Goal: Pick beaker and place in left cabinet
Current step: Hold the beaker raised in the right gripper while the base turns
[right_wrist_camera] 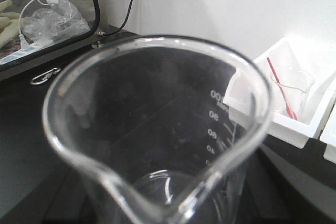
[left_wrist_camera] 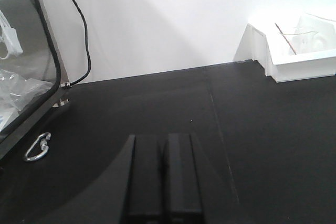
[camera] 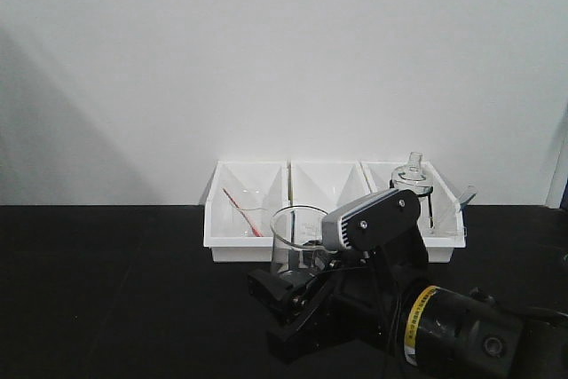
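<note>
The right arm [camera: 461, 335] comes in low from the lower right and points leftward, with a yellow band around its forearm. A grey camera housing [camera: 368, 219] sits tilted on the wrist, above and behind the right gripper [camera: 297, 283]. That gripper's black jaws are closed around the base of the beaker [camera: 297, 226], which stands upright just ahead of the wrist. The left gripper [left_wrist_camera: 163, 140] points straight forward, its two black fingers [left_wrist_camera: 144, 177] pressed together side by side with nothing between them.
</note>
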`<state>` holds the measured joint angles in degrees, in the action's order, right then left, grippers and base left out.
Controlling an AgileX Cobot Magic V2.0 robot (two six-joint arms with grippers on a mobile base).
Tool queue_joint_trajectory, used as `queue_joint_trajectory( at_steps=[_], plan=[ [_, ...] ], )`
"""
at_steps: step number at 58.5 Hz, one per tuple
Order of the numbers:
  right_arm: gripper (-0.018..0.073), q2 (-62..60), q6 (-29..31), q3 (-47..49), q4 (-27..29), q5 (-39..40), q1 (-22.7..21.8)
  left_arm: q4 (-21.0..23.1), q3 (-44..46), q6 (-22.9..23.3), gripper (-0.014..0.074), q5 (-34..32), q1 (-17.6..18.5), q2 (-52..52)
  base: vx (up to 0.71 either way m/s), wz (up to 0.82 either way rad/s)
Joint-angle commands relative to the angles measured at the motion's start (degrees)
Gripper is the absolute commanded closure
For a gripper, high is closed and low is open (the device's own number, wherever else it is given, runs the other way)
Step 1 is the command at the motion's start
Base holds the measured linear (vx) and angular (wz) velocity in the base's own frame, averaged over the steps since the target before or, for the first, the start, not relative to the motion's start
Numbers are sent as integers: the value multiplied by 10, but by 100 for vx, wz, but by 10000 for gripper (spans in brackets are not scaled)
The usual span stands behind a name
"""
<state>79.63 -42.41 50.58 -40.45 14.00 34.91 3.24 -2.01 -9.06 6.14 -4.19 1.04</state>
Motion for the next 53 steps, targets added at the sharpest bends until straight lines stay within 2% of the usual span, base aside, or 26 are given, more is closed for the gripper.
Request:
queue_joint_trajectory(
  at_steps=[1,53],
  plan=[
    [495,-21,1,21,7,35,-1,3,10,1,603,-51,4,6,0,0],
    [495,-21,1,21,7,35,-1,3,10,1,603,-51,4,6,0,0]
  ],
)
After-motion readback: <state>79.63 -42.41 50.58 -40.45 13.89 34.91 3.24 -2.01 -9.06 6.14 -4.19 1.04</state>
